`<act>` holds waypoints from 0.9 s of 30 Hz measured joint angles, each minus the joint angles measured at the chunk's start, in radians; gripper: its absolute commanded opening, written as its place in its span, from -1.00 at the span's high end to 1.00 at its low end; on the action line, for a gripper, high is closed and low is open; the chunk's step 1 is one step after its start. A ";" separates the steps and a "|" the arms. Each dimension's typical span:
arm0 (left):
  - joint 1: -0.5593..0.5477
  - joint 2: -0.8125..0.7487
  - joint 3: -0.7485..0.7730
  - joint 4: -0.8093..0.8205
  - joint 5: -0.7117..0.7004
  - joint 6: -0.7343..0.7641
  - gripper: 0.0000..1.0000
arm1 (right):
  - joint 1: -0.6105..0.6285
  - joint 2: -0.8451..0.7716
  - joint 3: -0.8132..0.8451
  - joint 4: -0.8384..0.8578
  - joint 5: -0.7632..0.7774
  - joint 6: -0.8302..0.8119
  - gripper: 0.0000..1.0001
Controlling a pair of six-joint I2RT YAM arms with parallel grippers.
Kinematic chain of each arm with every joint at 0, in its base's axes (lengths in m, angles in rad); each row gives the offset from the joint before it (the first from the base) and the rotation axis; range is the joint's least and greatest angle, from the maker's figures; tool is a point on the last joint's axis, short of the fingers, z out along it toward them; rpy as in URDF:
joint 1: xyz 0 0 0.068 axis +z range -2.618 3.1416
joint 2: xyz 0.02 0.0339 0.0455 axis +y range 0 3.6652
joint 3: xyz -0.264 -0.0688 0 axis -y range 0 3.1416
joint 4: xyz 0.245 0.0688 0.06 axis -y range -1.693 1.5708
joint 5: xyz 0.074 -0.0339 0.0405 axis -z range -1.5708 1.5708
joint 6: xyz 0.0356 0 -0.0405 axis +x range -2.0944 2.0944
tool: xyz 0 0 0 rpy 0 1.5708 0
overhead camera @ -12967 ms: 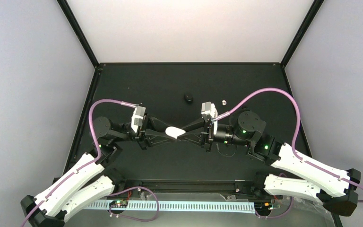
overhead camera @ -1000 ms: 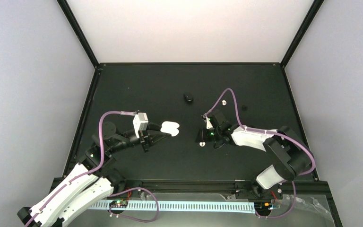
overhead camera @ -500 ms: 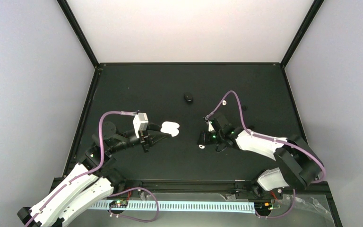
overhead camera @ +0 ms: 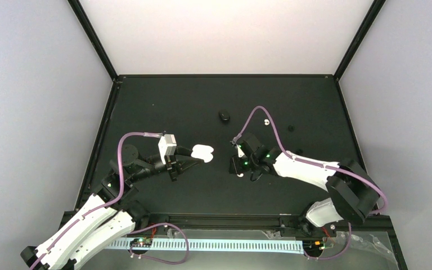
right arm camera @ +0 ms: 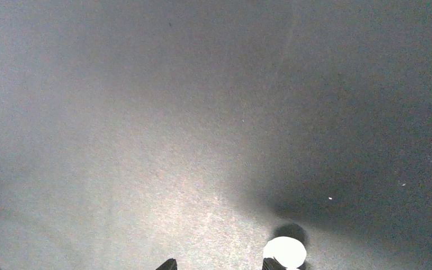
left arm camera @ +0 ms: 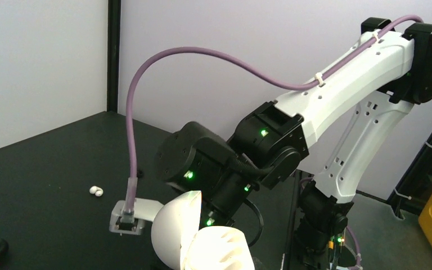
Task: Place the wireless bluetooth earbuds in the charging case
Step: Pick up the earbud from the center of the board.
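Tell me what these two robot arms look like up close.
Both the left arm and the right arm have smooth white shells over the long links and rounded black joints. A purple cable loops along each to a small pale camera block at the wrist. Tiny green lights glow on the right arm's joints. Each ends in slim black fingers.

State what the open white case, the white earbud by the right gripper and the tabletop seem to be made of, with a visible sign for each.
Open white case: probably glossy plastic; its smooth shell glares under the light.
White earbud: likely hard plastic, smooth and bright, too small for more.
Tabletop: black, matte, finely speckled; material unclear.
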 measured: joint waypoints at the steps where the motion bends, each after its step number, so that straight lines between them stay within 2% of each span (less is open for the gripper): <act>1: 0.000 0.000 0.000 0.000 0.000 0.000 0.97 | 0.005 0.016 0.002 -0.001 0.001 0.000 0.27; 18: 0.000 0.000 0.000 0.000 0.001 0.000 0.97 | 0.006 0.084 0.002 -0.006 0.039 -0.003 0.35; 27: 0.000 0.000 0.000 0.000 0.001 0.000 0.97 | 0.006 0.084 0.002 -0.014 0.082 -0.003 0.45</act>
